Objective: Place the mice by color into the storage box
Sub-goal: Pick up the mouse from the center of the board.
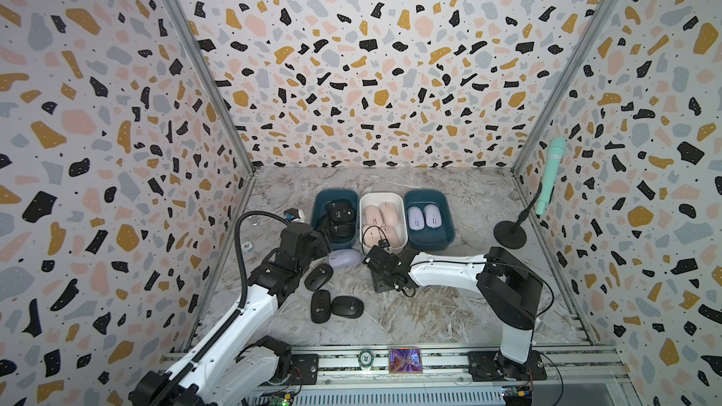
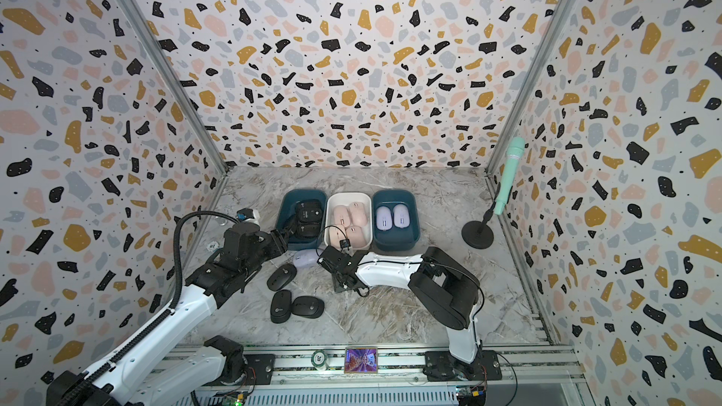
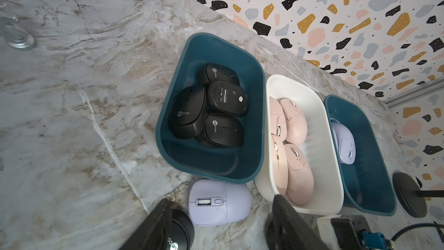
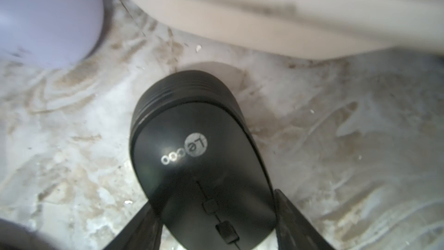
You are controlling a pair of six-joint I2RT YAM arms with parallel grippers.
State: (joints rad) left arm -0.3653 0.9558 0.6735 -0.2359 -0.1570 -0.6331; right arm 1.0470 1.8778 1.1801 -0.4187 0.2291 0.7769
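Black mouse (image 4: 201, 155) sat with its button end between the open fingers of the right tool (image 4: 213, 198), just in front of the white bin (image 3: 322, 145). It had not cleared the surface (image 1: 429, 306). The left tool (image 3: 222, 198) stood open and empty near the lavender mouse (image 1: 344, 258), which lay before the white bin's corner on the left arm's side.

The hold would be short and on smooth plastic, so the mouse might well swing or slip during a lift. Its likely home, the teal bin (image 3: 228, 51) right beside the white bin on the left arm's side, already held a heap of four. A fifth could ride up on that heap and tip out. Reaching it would also bring the right arm close to the left tool, risking a knock.

Both top views hid this mouse beneath the right tool. The right wrist view blurred the white bin's wall. The left wrist view cut off another black mouse (image 3: 179, 234) at a finger.
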